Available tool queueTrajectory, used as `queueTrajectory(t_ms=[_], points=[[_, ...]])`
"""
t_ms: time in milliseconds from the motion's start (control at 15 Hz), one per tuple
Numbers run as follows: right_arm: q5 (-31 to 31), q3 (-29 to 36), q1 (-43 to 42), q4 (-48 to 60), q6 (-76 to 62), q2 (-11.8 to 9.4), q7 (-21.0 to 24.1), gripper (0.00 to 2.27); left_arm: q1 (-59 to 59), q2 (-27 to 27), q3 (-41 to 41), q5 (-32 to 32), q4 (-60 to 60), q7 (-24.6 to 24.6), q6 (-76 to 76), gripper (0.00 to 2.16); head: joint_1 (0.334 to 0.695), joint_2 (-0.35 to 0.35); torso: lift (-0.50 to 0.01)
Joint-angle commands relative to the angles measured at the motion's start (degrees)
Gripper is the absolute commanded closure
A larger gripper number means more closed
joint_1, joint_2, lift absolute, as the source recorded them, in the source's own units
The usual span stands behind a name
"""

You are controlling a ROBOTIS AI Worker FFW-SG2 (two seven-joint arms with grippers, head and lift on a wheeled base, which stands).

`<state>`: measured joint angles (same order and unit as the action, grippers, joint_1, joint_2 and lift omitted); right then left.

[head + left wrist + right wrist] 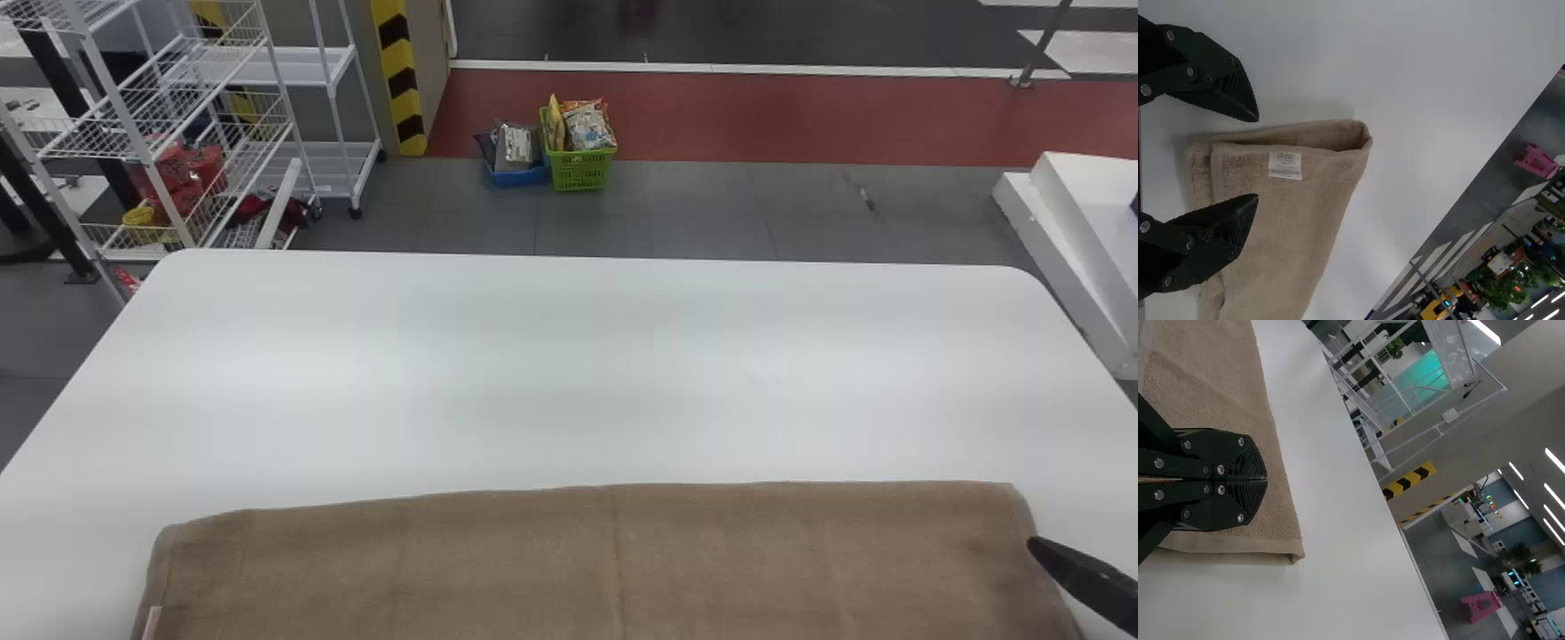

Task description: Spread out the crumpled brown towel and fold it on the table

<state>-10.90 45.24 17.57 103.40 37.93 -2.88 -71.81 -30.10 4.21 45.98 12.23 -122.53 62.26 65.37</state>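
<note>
Left gripper (1257,158): I hold my fingers spread apart and pinching nothing, one above the tagged part of the towel, the other over the white surface just beside its edge.
Right gripper (1040,548): my fingers are pressed together at the towel's side border, above the cloth near one corner; whether they touch it I cannot tell.
Brown towel (613,560): spread wide and mostly smooth, reaching from below my left fingers across to my right ones, its long far edge running from near the one to near the other, a faint straight crease down the middle.
Towel corner: near my left fingers the cloth lies in layers, a rounded fold opening like a pocket just ahead of their tips.
Tag (1285,165): white, on the upper layer, just ahead of the gap between my left fingers.
Bench (569,373): white, under the towel and stretching away beyond my fingers.
Floor behind: well past my fingers stand a green basket (581,171) and a blue basket (520,178), side by side, with packets inside.
</note>
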Motion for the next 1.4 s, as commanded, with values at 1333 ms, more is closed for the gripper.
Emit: queueTrajectory(t_ms=[1333], points=[[-0.3,-0.9,-1.4,-3.9,-1.1,-1.6,-0.1,1.42,0.6,-0.6,9.1,6.7,-8.5,3.1,24.7,1.32,0.695,-0.066,-0.127]])
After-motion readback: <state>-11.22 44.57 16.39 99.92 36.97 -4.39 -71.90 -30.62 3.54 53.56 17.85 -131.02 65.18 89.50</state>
